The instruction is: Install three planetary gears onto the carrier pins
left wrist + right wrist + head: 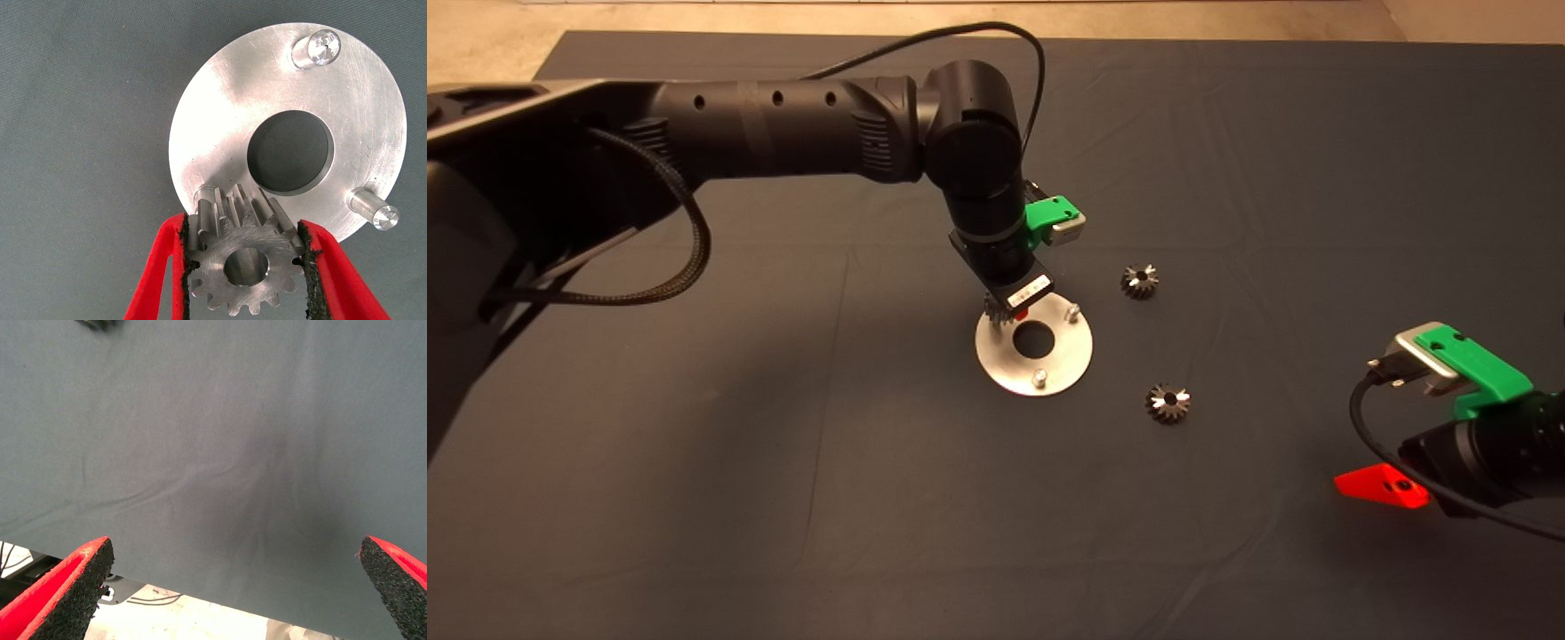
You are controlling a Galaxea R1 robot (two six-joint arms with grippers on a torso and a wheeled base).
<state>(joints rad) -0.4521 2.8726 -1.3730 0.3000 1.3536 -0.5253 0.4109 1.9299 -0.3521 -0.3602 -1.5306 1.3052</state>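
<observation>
Left tool [1014, 313] was down over the far-left edge of the carrier disc [1067, 356], closed on one planetary gear [243, 260], pads [308, 248] pinching its toothed rim from both sides, bore facing the wrist camera. Gear sat right beside the third pin [204, 195], tilted, bore not yet over the pin as far as I could tell. Gear looked like solid steel: small, stiff, fairly heavy for its size, shiny faces likely slippery, so gripping across the teeth seemed the right hold since the pads bite there; judged it would need to be squared to the pin before it drops on. Disc lay flat on the bench [694, 498], centre hole [289, 152] empty, nothing seated on it; two other pins bare, one at the far side [1073, 312], one at the near side [1039, 378]. Further right, two loose gears on the bench, well apart from each other: one just beyond the disc's far-right side [1139, 281], one off its near-right side [1167, 403], both lying face up, not on pins. Far right, right tool [233, 587] parked at the lower right edge, fingers spread wide, holding nothing, only bench cloth under it.
</observation>
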